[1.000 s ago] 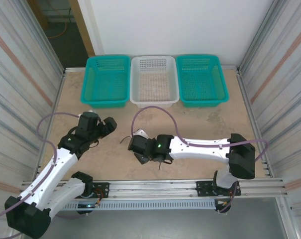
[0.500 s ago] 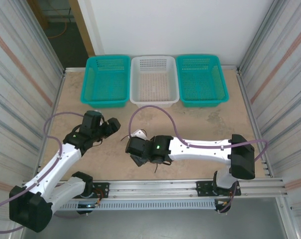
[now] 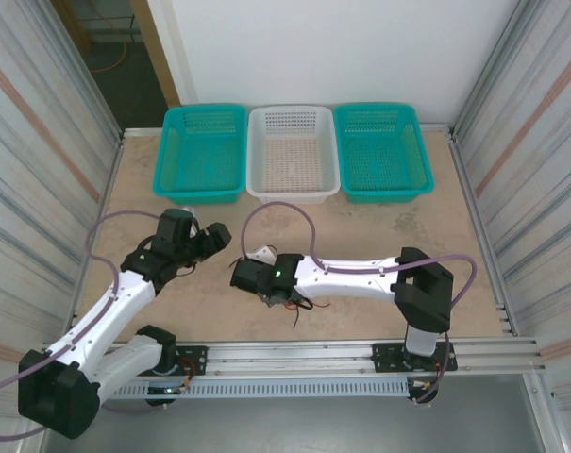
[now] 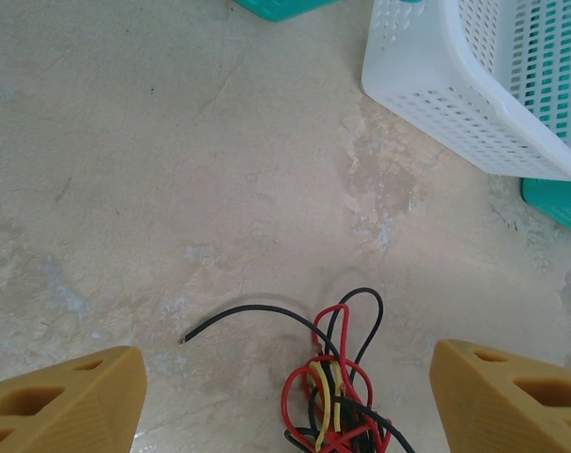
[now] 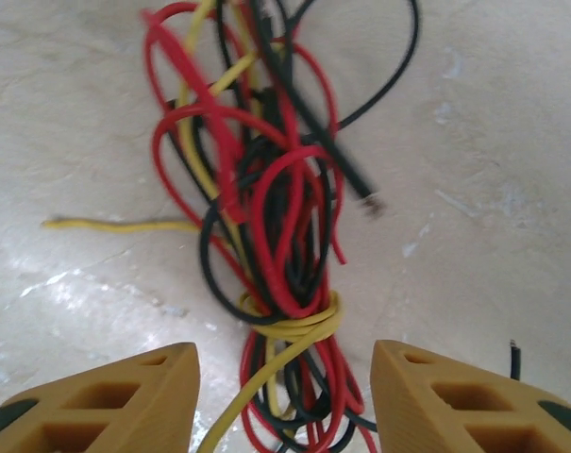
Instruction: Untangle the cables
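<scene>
Two open tools hold nothing. The right tool [image 5: 285,359] hangs over the cables [image 5: 266,217], which lie between its fingers on the counter [image 4: 172,142], not pinched. The left tool [image 4: 285,368] is near the same bunch. Red, black and yellow wires are all in one knot, so I think the job has barely begun. Far off, the left teal basket [image 3: 199,194], white basket [image 3: 293,193] and right teal basket [image 3: 385,194] have nothing inside.

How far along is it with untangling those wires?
Nothing looks separated yet: the cables lie in one red, black and yellow knot, a yellow strand looped round it. In hand: the right tool and left tool hang open over it. All untangling is left.
</scene>
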You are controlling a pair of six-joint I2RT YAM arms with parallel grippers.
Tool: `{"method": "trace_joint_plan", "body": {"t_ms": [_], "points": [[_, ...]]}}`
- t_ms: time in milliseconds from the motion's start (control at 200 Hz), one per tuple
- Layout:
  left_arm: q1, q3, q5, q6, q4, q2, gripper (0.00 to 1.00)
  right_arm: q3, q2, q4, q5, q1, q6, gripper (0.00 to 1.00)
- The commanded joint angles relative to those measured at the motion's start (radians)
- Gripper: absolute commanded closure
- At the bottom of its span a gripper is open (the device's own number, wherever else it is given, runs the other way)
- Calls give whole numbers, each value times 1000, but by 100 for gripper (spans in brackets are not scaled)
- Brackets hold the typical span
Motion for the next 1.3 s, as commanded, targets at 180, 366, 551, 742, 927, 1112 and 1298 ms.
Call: {"method": "trace_joint_plan", "body": {"t_ms": [180,366,551,742,927,1112,1298], "points": [[8,-18,33,19,21,25,21,2,-8,-31,54,-24,11,86],[7,-29,109,11,82,21,11,-77,-127,31,55,-62,-76,100],[7,-24,300,-22,223,-24,1,-121,-331,101,-136,-220,-217,100],[-1,73,454,-12,298,-72,1,-78,-489,96,-364,-428,-297,100],[-54,92,540,27,354,-58,1,-40,-570,118,-502,-558,-286,100],[-217,86,469,-35,520,21,1,-36,-605,166,-591,-600,-240,100],[-273,77,392,-53,559,85,1,-50,-628,202,-632,-602,-209,100]]}}
